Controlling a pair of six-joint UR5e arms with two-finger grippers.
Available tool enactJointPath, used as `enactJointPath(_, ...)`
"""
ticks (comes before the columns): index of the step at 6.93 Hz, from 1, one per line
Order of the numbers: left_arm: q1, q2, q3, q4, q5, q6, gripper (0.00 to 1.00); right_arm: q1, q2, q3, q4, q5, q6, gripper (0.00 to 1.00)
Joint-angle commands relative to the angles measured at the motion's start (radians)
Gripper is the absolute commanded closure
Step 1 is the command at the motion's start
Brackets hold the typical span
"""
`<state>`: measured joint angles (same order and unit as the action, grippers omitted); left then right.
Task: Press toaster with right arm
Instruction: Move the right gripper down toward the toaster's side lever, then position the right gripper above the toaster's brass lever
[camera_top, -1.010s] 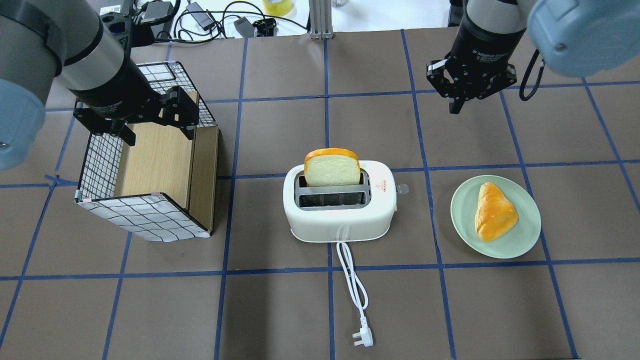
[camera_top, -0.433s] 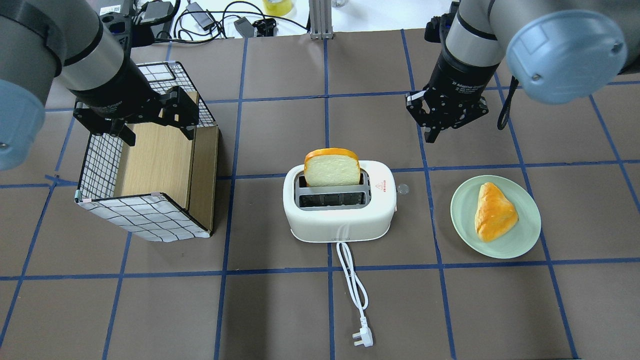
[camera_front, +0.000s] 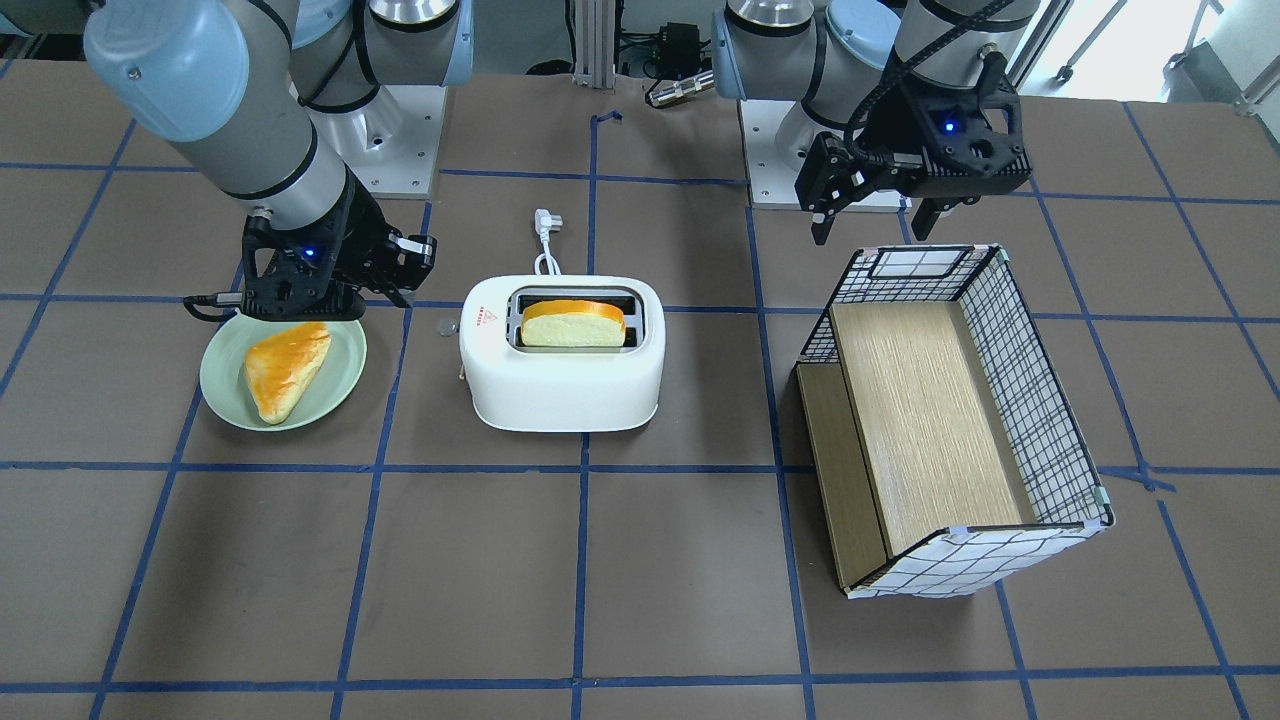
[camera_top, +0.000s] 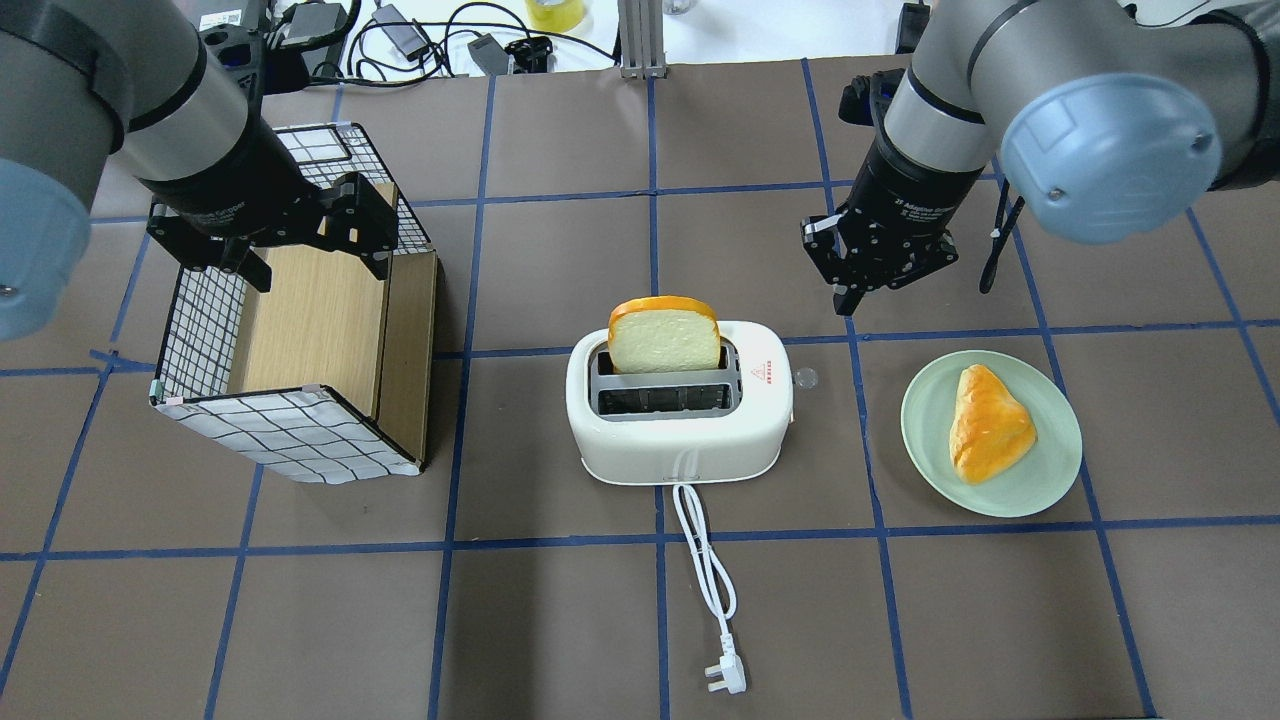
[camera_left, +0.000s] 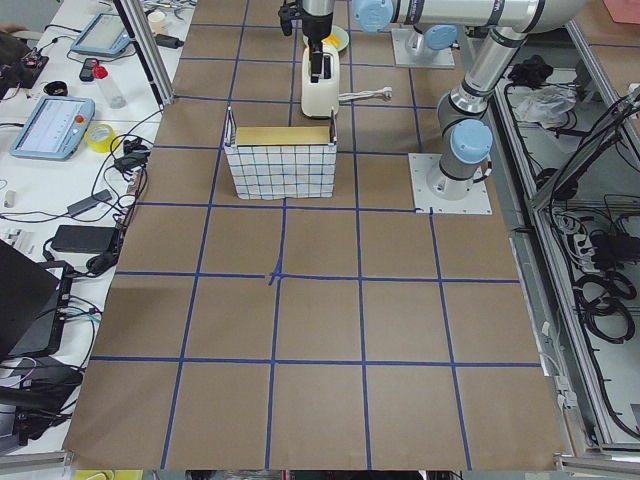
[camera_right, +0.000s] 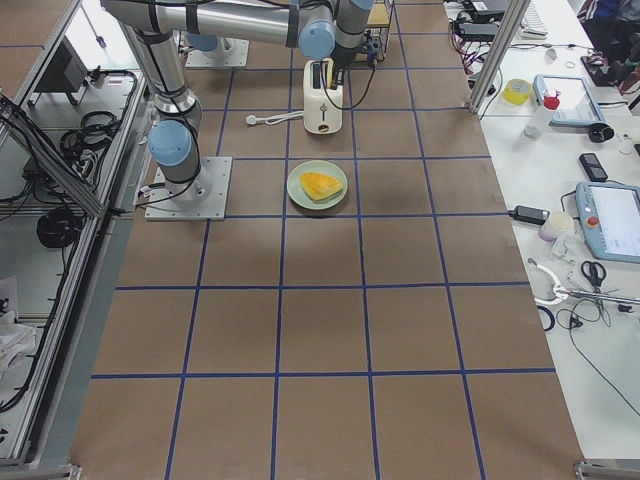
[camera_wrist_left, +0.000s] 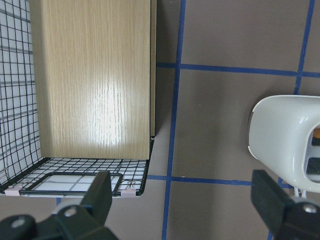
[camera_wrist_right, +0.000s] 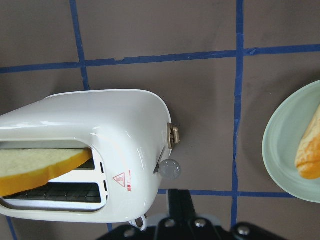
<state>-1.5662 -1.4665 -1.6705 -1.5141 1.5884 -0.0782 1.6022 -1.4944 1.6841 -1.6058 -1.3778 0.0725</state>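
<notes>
The white two-slot toaster (camera_top: 680, 440) stands mid-table with a bread slice (camera_top: 664, 338) upright in its far slot. Its small round side lever (camera_top: 806, 378) sticks out on its right end and also shows in the right wrist view (camera_wrist_right: 170, 169). My right gripper (camera_top: 850, 295) is shut and empty. It hangs above the table, behind and to the right of the toaster, apart from the lever. In the right wrist view my right gripper (camera_wrist_right: 180, 200) shows its fingers together just off the toaster (camera_wrist_right: 100, 125). My left gripper (camera_top: 315, 255) is open and empty over the checked box.
The checked-fabric box (camera_top: 300, 430) with a wooden inside lies at the left. A green plate (camera_top: 1050, 480) with a pastry (camera_top: 985, 425) sits right of the toaster. The toaster's white cord and plug (camera_top: 725, 680) trail toward the near edge.
My right arm has swung left and nearer, carrying the shut gripper toward the toaster's right end. The left arm has not moved.
</notes>
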Motion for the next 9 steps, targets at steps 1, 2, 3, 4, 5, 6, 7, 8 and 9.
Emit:
enactJointPath(1,0.0,0.0,0.0,0.0,0.001,0.0,0.0,-0.036,0.0,0.054,-0.006,0.09,-0.022,1.0)
enactJointPath(2,0.0,0.0,0.0,0.0,0.001,0.0,0.0,-0.053,0.0,0.075,-0.006,0.135,-0.048,1.0)
enactJointPath(3,0.0,0.0,0.0,0.0,0.001,0.0,0.0,-0.08,0.0,0.101,-0.008,0.182,-0.092,1.0)
enactJointPath(4,0.0,0.0,0.0,0.0,0.001,0.0,0.0,-0.111,-0.001,0.127,-0.009,0.207,-0.167,1.0)
enactJointPath(5,0.0,0.0,0.0,0.0,0.001,0.0,0.0,-0.134,-0.001,0.155,-0.017,0.25,-0.195,1.0)
enactJointPath(6,0.0,0.0,0.0,0.0,0.001,0.0,0.0,-0.136,-0.001,0.183,-0.054,0.279,-0.212,1.0)
enactJointPath(7,0.0,0.0,0.0,0.0,0.001,0.0,0.0,-0.137,-0.001,0.225,-0.104,0.299,-0.217,1.0)
enactJointPath(8,0.0,0.0,0.0,0.0,0.001,0.0,0.0,-0.155,-0.001,0.27,-0.149,0.331,-0.232,1.0)
enactJointPath(9,0.0,0.0,0.0,0.0,0.001,0.0,0.0,-0.175,-0.003,0.299,-0.166,0.342,-0.238,1.0)
